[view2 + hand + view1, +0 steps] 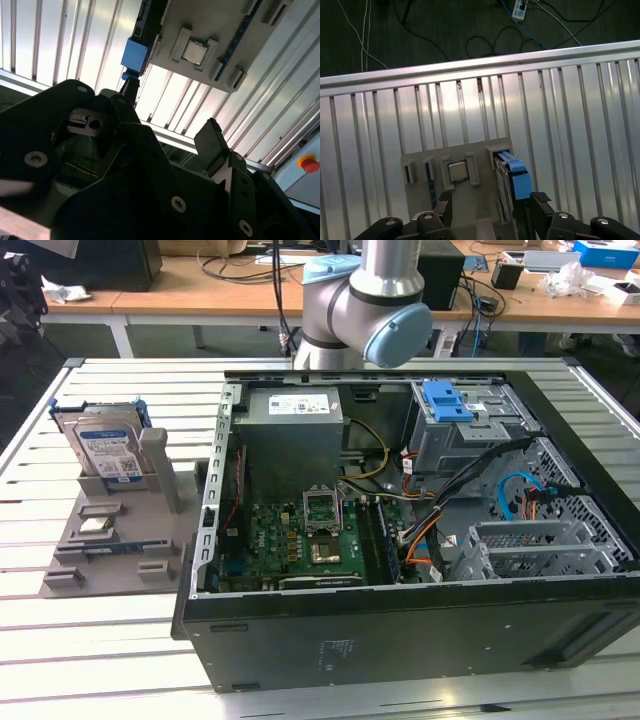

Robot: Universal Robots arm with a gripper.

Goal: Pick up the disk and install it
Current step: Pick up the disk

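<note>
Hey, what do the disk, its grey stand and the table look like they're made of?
Disk: probably metal, silver edges, under a glossy printed label, blue plastic-looking frame. Stand: matte grey, likely plastic. Table: bright ribbed metal, likely aluminium.

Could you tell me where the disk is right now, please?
The disk stands upright in the grey holder at the exterior view's left, beside the open computer case.

Silver rectangular metal hard drive (100, 422) with blue-and-white label (108, 455), blue plastic frame (143, 412); pale grey plastic holder (60, 580); ribbed silver metal table (100, 640); black computer case (400, 640).
</note>
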